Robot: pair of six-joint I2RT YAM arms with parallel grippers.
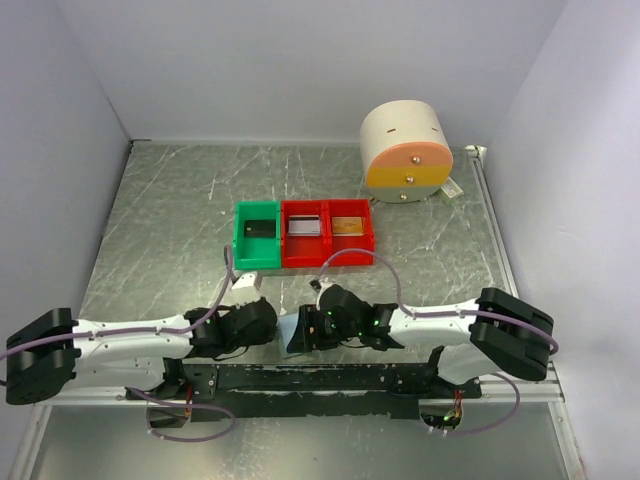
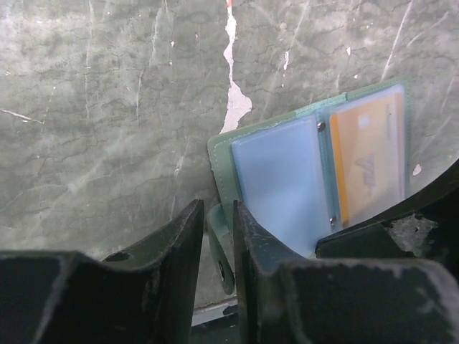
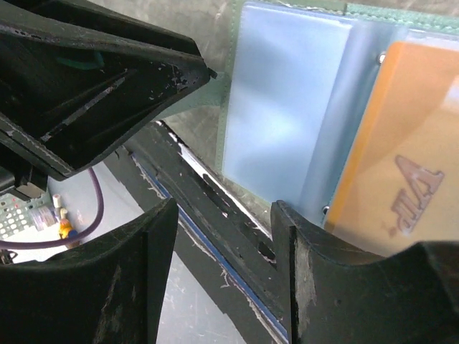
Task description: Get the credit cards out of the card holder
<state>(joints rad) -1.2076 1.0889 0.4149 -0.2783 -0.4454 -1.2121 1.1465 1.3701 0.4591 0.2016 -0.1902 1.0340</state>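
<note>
The card holder (image 1: 297, 335) lies open at the table's near edge between my grippers. In the left wrist view it (image 2: 280, 179) has a green cover and two pale blue pockets. The left pocket looks empty; an orange credit card (image 2: 366, 161) sits in the right one. My left gripper (image 2: 217, 208) is slightly open around the holder's green strap tab at its left edge. My right gripper (image 3: 224, 208) is open and empty over the holder's near edge (image 3: 280, 93), with the orange card (image 3: 401, 143) just beyond its right finger.
A green bin (image 1: 257, 235) and a red double bin (image 1: 328, 248) stand mid-table, each compartment holding a card: dark, grey, and gold-tan (image 1: 348, 225). A round cream and orange drawer unit (image 1: 406, 152) stands at the back right. The black rail runs along the table's front edge.
</note>
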